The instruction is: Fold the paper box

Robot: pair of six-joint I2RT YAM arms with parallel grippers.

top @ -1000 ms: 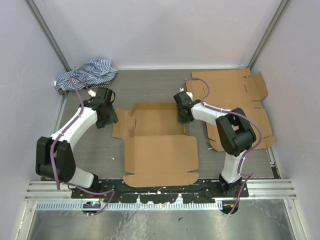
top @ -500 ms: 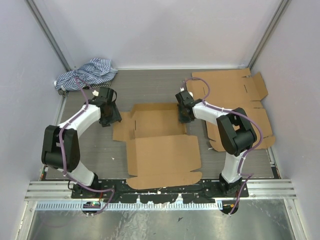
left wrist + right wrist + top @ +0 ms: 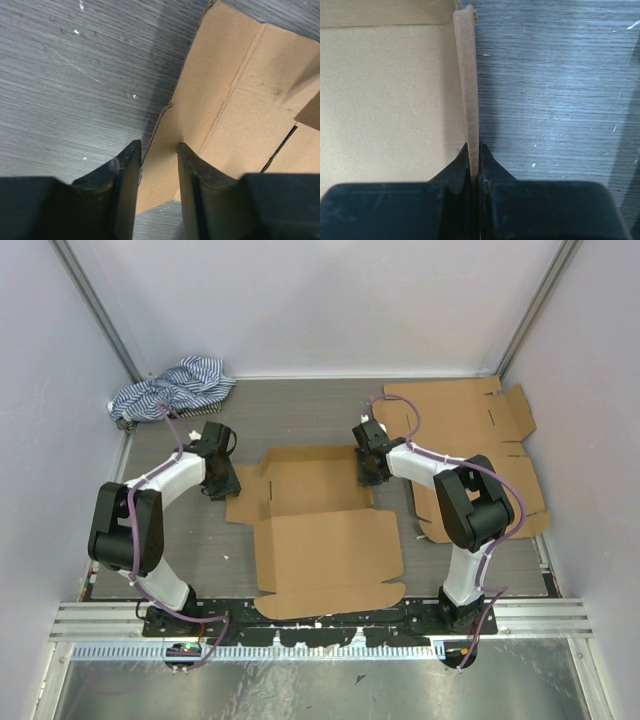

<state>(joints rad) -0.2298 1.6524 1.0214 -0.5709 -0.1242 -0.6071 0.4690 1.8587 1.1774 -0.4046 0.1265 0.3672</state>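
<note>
A: What colours are there?

B: The paper box [image 3: 320, 530] is plain tan brown, as are the flat cardboard sheets [image 3: 470, 430]. The table [image 3: 300, 410] is dark grey with fine wood-grain streaks.

A: And the rest?

B: The cloth [image 3: 175, 385] is blue-and-white striped. The left arm [image 3: 165, 475] and right arm [image 3: 425, 465] are white with black joints and purple cables [image 3: 171, 428]. The left gripper [image 3: 157, 150] and right gripper [image 3: 474, 150] are black. The walls [image 3: 320, 300] look pale lilac-grey, possibly tinted by the light.

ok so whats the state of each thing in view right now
paper box: mostly flat, right flap standing upright
left gripper: open, astride the edge of the flat left flap
right gripper: shut on the right flap
spare cardboard: flat, unfolded
striped cloth: crumpled
</note>
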